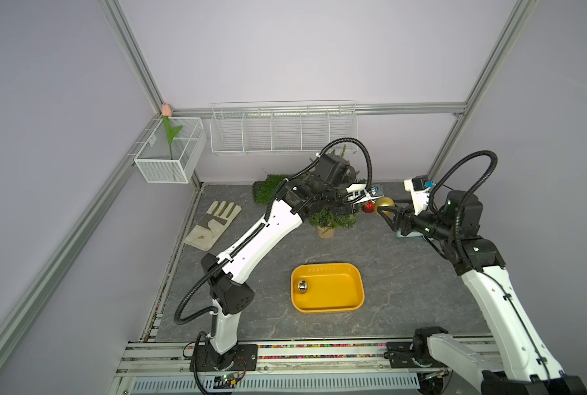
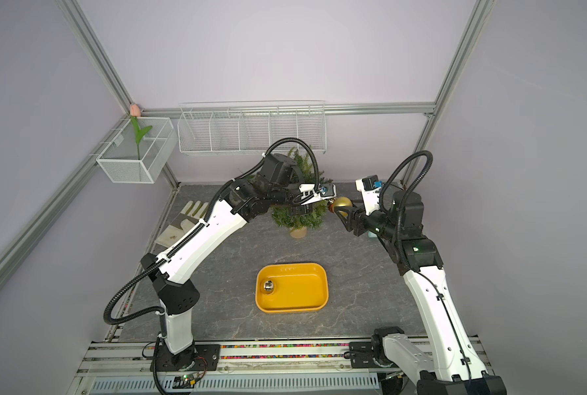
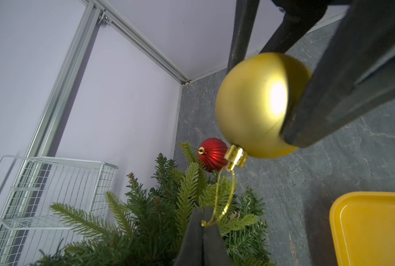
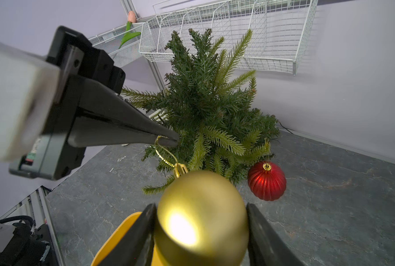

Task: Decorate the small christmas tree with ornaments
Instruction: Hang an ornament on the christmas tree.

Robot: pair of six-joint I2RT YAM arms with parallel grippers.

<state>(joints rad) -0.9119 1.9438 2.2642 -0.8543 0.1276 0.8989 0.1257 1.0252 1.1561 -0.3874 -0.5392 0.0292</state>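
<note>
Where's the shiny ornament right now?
In a top view, the shiny ornament lies inside the yellow tray, against its left wall, nearer the camera than the christmas tree.

The upright tree bears the red bauble; gold bauble just beside; shiny bauble in tray.

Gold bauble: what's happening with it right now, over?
Right gripper shut on gold bauble. Left gripper pinching its hanging loop, at the tree. Red bauble already hung; shiny bauble in yellow tray. Nothing in the way.
</note>
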